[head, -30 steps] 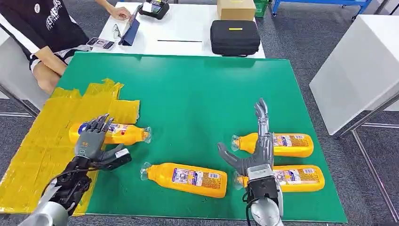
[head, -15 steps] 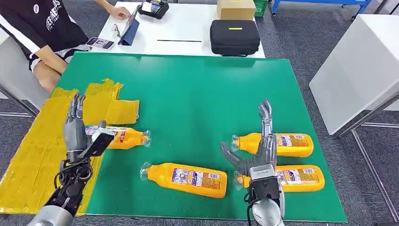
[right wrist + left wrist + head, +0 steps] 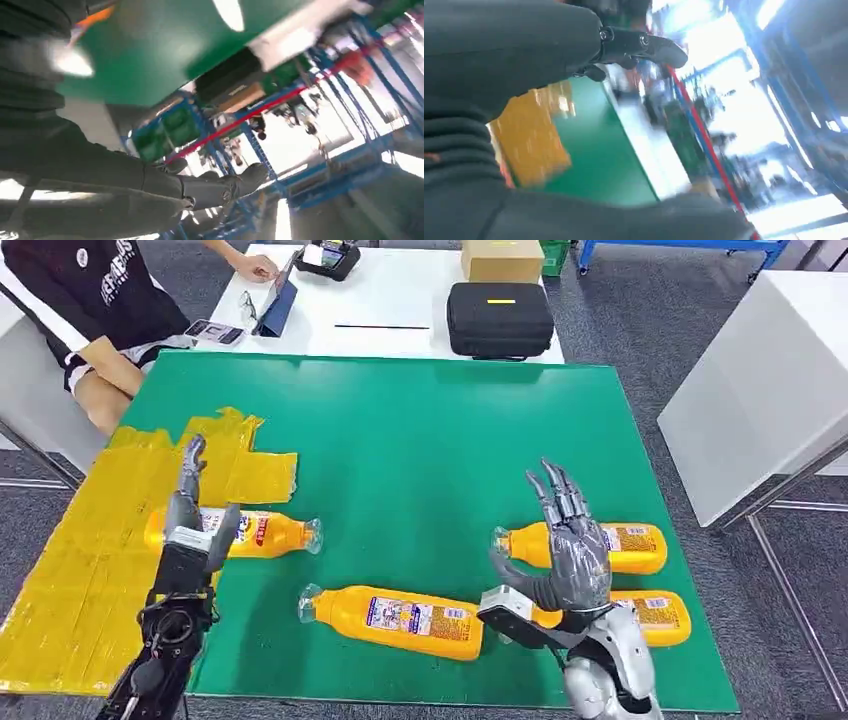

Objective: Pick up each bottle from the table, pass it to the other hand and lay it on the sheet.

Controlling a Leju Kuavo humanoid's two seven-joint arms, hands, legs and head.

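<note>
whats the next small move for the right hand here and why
Probably lower the right hand onto the upper right bottle and close on it. The hand hovers open above that bottle with fingers spread, holding nothing, and three bottles lie on the green mat, off the yellow sheet.

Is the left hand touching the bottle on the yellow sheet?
Cannot tell. In the head view the left hand, fingers extended, overlaps the bottle lying on the sheet, so no contact or gap shows plainly.
</note>
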